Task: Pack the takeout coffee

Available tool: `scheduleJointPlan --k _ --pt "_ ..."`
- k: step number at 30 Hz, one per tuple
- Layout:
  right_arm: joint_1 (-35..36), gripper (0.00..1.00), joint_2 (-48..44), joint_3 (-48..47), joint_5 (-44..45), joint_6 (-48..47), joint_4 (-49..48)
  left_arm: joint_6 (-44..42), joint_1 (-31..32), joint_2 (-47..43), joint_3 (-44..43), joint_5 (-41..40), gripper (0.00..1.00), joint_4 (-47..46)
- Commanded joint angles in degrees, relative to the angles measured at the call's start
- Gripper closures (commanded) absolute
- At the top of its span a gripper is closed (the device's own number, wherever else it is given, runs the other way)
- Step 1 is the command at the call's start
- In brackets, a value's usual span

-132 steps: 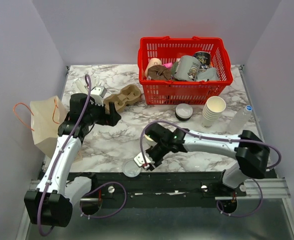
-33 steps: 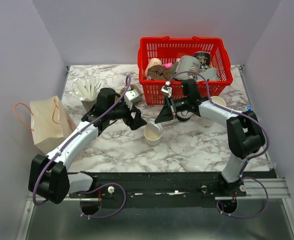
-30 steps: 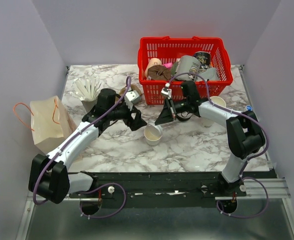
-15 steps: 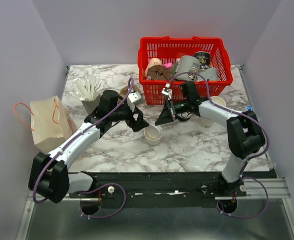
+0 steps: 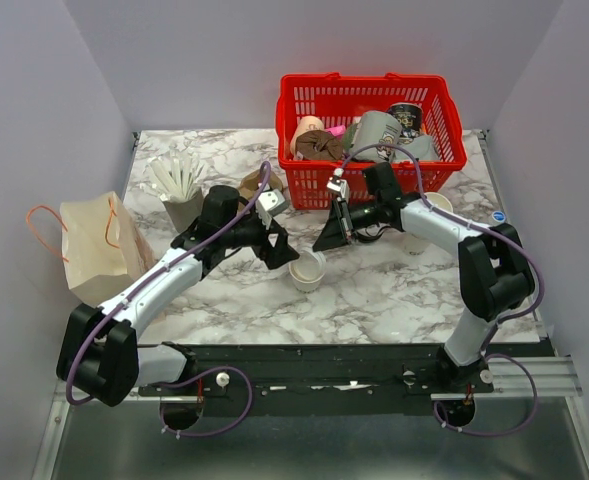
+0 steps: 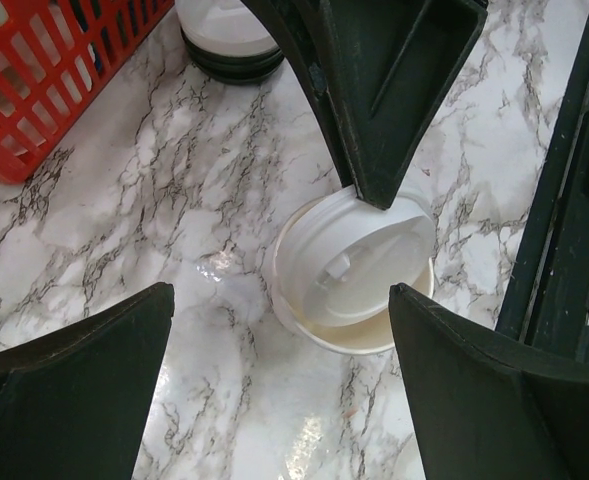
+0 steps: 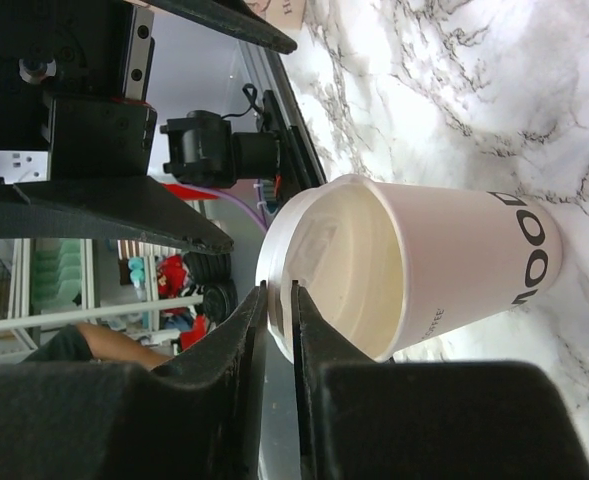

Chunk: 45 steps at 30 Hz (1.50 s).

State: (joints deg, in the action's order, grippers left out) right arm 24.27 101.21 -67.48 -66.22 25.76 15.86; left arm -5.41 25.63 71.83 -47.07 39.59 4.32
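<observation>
Top external view: our list of items, each placed against the red basket (image 5: 369, 185) at the far side of the marbled surface (image 5: 404, 290).

1. Takeout coffee (image 5: 307, 272): a small white paper cup, upright on the surface. It stands in front of the basket's left corner, apart from it. In the right wrist view the cup (image 7: 454, 270) shows dark lettering on its side. Its white lid (image 5: 310, 262) lies askew on the mouth, not pressed home. In the left wrist view the lid (image 6: 359, 262) leaves a crescent of the rim uncovered.

2. Right gripper (image 5: 320, 244): in front of the basket, between it and the cup, with its tips down at the lid's edge. In the right wrist view the jaws stand a narrow way apart with the lid's rim at the mouth of the gap. We cannot tell whether they pinch it.

3. Left gripper (image 5: 272, 250): in front of the basket's left end, jaws spread wide and holding nothing. In the left wrist view its fingers (image 6: 74, 380) stand on either side of the cup.

4. Stack of lids (image 6: 229, 40): just in front of the basket's front wall.

5. Stack of lidless cups (image 5: 434, 207): in front of the basket's right end, partly behind the right arm.

6. Brown paper bag (image 5: 94, 255): upright, well left of the basket, with orange handles.

7. Cardboard carrier (image 5: 254, 183): just left of the basket.
</observation>
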Motion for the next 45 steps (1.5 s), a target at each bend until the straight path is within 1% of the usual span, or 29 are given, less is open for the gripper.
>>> scheduleJointPlan --k 1,8,9,13,20,21,23,38,45 --pt "-0.37 0.74 -1.19 -1.68 2.84 -1.32 3.56 0.57 0.56 0.06 0.75 0.48 0.04 -3.35" --pt "-0.37 0.66 -1.19 -2.74 3.81 -2.64 5.76 2.94 0.91 0.68 1.54 0.57 0.04 -4.05" --pt "-0.37 0.64 -1.1 -2.83 4.16 -2.82 6.2 3.38 1.0 0.76 1.63 0.57 0.04 -5.88" --pt "-0.37 0.62 -1.45 -3.88 5.3 -3.87 7.69 5.06 1.44 0.94 2.07 0.31 0.04 -7.48" --pt "-0.37 0.61 -1.98 -5.47 8.82 -8.7 11.56 5.15 2.06 1.99 2.24 -0.92 0.04 -8.88" --pt "-0.37 0.61 -1.98 -5.47 9.26 -8.97 12.17 6.89 2.06 2.52 2.33 -0.83 0.04 -9.58" --pt "-0.37 0.6 -2.24 -5.47 10.4 -9.84 12.71 7.6 2.15 2.96 2.33 -0.75 0.04 -10.12" --pt "-0.37 0.59 -1.01 -5.38 11.37 -10.55 12.8 7.96 2.32 5.07 2.86 0.04 0.05 -10.91" --pt "-0.37 0.59 -1.36 -5.2 11.9 -11.08 12.97 8.05 2.5 4.9 3.47 -1.79 0.05 -11.7"
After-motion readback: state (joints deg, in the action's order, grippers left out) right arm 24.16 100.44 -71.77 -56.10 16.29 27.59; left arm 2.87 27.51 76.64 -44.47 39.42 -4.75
